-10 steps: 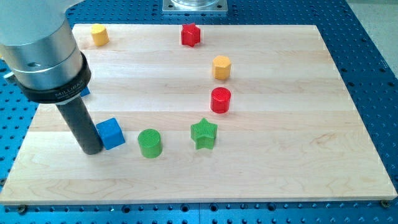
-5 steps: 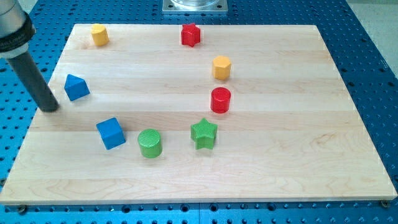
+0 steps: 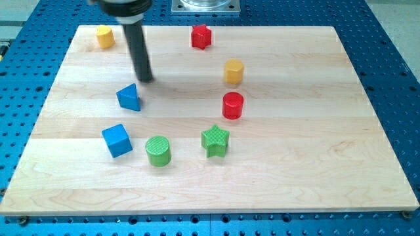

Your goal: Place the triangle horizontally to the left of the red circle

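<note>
Camera view: blue triangle has slid rightward toward the red circle, now just below-left of my tip, a bare rod grasping nothing; a gap remains.

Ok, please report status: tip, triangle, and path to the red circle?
My tip just above-right of blue triangle, apart. Triangle left of red circle, far off. Nothing between them.

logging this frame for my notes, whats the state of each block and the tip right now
my tip: on the board, just above the triangle toward the view's top, gap too small to judge
blue triangle: left of the red circle, well apart from it
red circle: upright, alone
blue cube: flat, alone
green circle: upright, alone
green star: flat, alone
yellow hexagon: upright, alone
red star: near top edge
yellow block: top left corner
</note>
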`<action>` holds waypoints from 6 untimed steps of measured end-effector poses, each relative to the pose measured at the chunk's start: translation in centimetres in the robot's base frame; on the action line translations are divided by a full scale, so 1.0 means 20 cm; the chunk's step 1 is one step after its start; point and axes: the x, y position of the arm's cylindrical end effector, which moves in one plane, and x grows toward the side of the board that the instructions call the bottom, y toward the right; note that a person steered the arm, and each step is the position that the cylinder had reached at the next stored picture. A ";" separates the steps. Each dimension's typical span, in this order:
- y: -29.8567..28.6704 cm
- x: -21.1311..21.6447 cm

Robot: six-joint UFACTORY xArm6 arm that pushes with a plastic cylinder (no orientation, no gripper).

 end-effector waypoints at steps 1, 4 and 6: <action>0.01 0.15; -0.12 0.37; -0.21 0.34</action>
